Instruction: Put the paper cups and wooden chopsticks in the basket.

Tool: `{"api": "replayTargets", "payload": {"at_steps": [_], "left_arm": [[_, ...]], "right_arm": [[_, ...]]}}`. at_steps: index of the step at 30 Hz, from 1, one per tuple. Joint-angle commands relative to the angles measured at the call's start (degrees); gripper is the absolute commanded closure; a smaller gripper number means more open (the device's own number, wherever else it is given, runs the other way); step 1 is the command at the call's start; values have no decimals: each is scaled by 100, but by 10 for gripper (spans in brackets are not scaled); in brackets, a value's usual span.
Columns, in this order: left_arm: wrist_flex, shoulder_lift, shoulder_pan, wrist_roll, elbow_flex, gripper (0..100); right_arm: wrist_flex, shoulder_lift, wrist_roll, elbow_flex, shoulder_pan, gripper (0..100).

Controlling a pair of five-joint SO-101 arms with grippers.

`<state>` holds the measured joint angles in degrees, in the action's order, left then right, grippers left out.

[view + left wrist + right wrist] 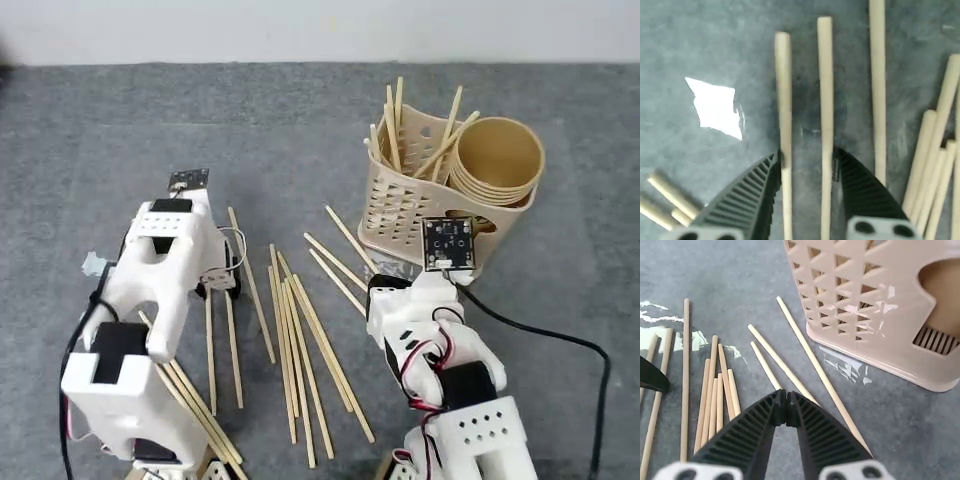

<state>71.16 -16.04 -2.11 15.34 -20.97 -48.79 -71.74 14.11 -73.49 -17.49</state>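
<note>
While the left gripper sits spread around two pale wooden chopsticks on the grey mat, right gripper pressed together empty near beige plastic lattice basket, tan paper cups stacked inside

The basket wall hides the lower parts of the cups and of the chopsticks standing inside it.

Basket: beige, triangle-lattice walls. Paper cups at 2 o'clock: tan-brown. Chopsticks: pale wood. Table mat: mottled grey. Arms: white w/ black motors. Left gripper, right gripper: black, ribbed fingers. Cable at 4 o'clock: black.
</note>
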Motion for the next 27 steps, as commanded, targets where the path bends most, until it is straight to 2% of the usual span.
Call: {"api": "replayTargets", "payload": {"at_steps": [1, 5, 9, 17, 27], "left_arm": [[-9, -431, 79, 0, 330, 834], [35, -712, 53, 9, 558, 847], [35, -791, 132, 70, 585, 986], [62, -721, 202, 70, 646, 989], [2022, 958, 202, 70, 2123, 990]], "right_arm": [[75, -110, 35, 35, -13, 987], [66, -119, 44, 35, -13, 987], [66, -119, 44, 35, -13, 987], [66, -119, 53, 35, -13, 990], [66, -119, 53, 35, -13, 990]]}}
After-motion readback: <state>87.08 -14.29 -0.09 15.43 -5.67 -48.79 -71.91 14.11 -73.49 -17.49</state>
